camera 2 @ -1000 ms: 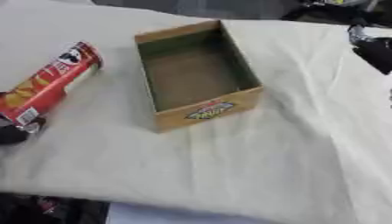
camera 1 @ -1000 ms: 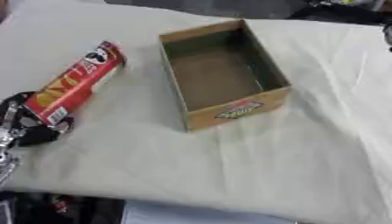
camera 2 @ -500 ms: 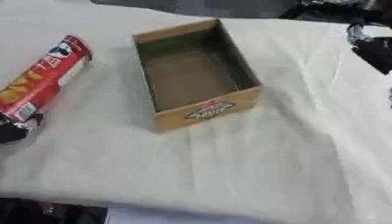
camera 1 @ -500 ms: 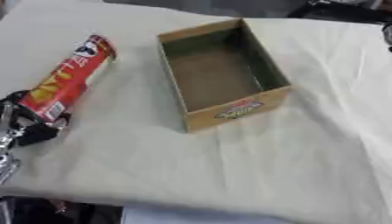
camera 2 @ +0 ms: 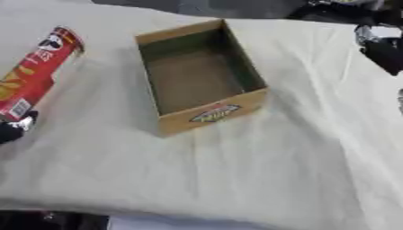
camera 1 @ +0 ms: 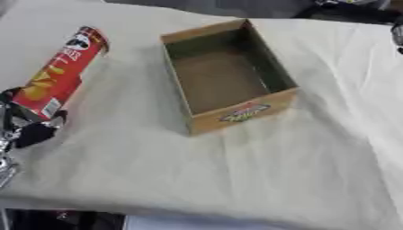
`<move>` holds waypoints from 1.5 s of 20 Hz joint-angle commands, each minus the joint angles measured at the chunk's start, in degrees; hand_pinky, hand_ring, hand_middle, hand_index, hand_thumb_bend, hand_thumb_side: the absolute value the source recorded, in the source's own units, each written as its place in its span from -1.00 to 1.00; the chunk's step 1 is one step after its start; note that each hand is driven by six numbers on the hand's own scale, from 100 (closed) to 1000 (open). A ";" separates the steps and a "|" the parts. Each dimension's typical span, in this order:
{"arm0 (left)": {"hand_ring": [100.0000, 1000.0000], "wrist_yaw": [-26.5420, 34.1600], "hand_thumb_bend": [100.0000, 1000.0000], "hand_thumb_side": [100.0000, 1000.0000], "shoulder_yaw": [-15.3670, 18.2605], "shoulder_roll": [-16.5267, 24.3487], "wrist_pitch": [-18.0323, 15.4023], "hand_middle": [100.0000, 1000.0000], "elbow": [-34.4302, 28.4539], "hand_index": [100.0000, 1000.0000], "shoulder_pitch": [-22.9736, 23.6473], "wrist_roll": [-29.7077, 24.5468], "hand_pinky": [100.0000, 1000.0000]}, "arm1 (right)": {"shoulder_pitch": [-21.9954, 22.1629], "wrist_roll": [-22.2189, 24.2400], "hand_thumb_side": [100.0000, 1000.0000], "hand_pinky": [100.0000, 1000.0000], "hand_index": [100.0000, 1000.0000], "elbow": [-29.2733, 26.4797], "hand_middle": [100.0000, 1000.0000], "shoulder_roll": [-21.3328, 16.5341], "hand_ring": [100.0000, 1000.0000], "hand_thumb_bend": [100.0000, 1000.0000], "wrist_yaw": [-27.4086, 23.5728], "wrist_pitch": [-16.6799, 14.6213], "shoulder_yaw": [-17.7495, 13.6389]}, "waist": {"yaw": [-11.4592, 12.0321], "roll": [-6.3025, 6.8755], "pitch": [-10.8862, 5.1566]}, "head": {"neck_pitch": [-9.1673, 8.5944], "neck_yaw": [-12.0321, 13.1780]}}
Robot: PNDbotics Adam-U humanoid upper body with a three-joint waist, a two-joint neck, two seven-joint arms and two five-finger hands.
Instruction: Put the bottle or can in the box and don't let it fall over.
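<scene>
Overall red chip can [camera 1: 59, 76] – tilted, left hand [camera 1: 24, 128] gripping base

Your desk [camera 1: 236, 179] is covered in a pale cream cloth, matt and softly creased, with shallow folds running toward the near edge. The box [camera 1: 230, 76] at centre is plain brown cardboard, dull and slightly fibrous inside, with a small glossy printed label on its near wall. At the left, the can [camera 1: 56, 76] you hold is a red tube with a smooth printed wrap that catches a faint sheen. Your left hand [camera 1: 20, 130] below it looks like black matt plastic with bright silver metal parts on the fingers.
</scene>
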 commanded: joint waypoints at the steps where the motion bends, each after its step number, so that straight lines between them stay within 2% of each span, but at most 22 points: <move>1: -0.13 -2.61 -1.00 -1.00 1.08 1.98 -0.21 0.28 -1.66 -0.20 -0.93 0.63 -1.00 | -0.74 0.15 -0.06 0.52 1.00 -0.44 1.00 -1.90 1.00 -1.00 -0.30 -0.24 -0.71 | 0.09 -0.47 -0.05 | 0.29 -0.05; 10: -0.14 -6.30 -1.00 -1.00 1.42 2.47 -0.62 0.27 -4.30 -0.21 -1.88 0.82 -1.00 | -0.82 0.17 -0.07 0.52 1.00 -0.50 1.00 -1.83 1.00 -1.00 -0.17 -0.30 -0.71 | 0.12 -0.42 -0.26 | 0.29 -0.22; 30: -0.14 -8.43 -1.00 -1.00 -0.54 3.83 3.25 0.25 -12.79 -0.22 -7.43 -4.83 -1.00 | -0.60 0.28 -0.06 0.52 1.00 -0.90 1.00 -1.43 1.00 -1.00 0.27 -0.35 -0.71 | -0.33 0.39 -1.17 | 0.29 -0.93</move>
